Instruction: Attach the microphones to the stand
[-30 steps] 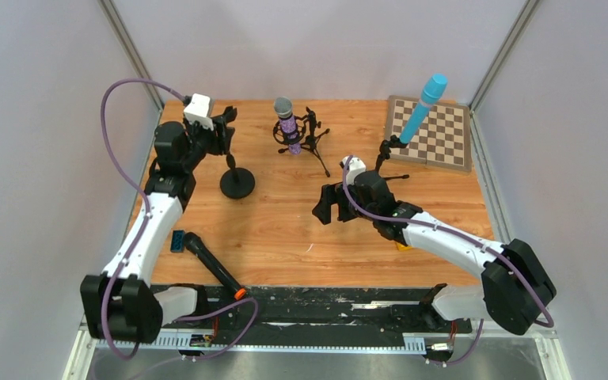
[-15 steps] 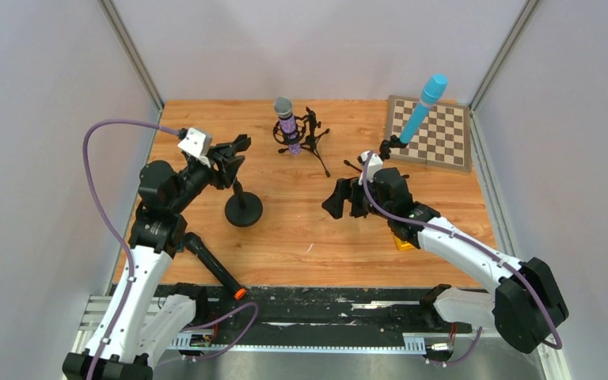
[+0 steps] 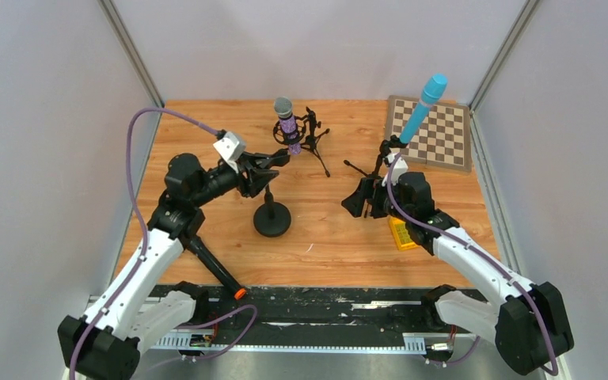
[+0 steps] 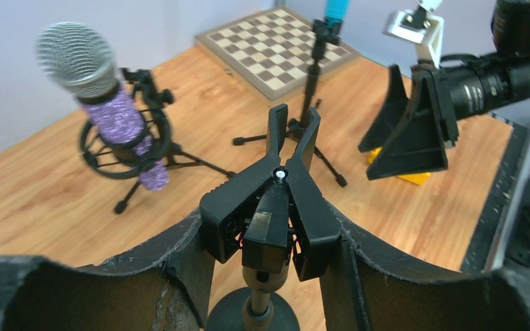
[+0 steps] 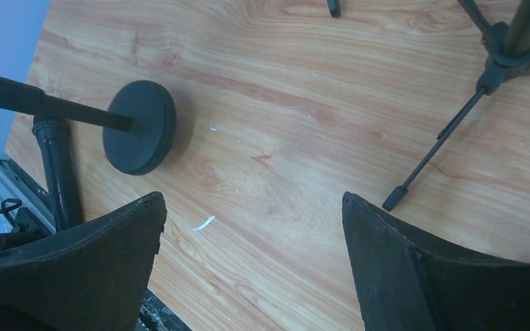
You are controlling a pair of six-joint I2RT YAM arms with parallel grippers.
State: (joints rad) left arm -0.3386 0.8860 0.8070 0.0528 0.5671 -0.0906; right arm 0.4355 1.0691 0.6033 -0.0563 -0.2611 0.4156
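Gripping clip [image 4: 276,186] atop round-base stand [image 3: 272,218], left gripper [image 4: 268,238] is squeezing clip's sides between its jaws. Right gripper [image 5: 252,207] is hovering over table [image 3: 324,241], jaws gaping wide, holding nothing. Purple microphone [image 3: 286,120] is sitting in tripod cradle [image 3: 310,139] (upright, beyond round-base stand). Blue microphone [image 3: 422,104] is standing on thin tripod [image 3: 381,162] beside chessboard [image 3: 446,136]. Black microphone [image 3: 215,267] is lying on table near front edge, unattached.

Pale grey walls [image 3: 324,39] enclose a wooden tabletop [image 3: 324,229]; seemingly aluminium posts [image 3: 131,51] brace the back corners.
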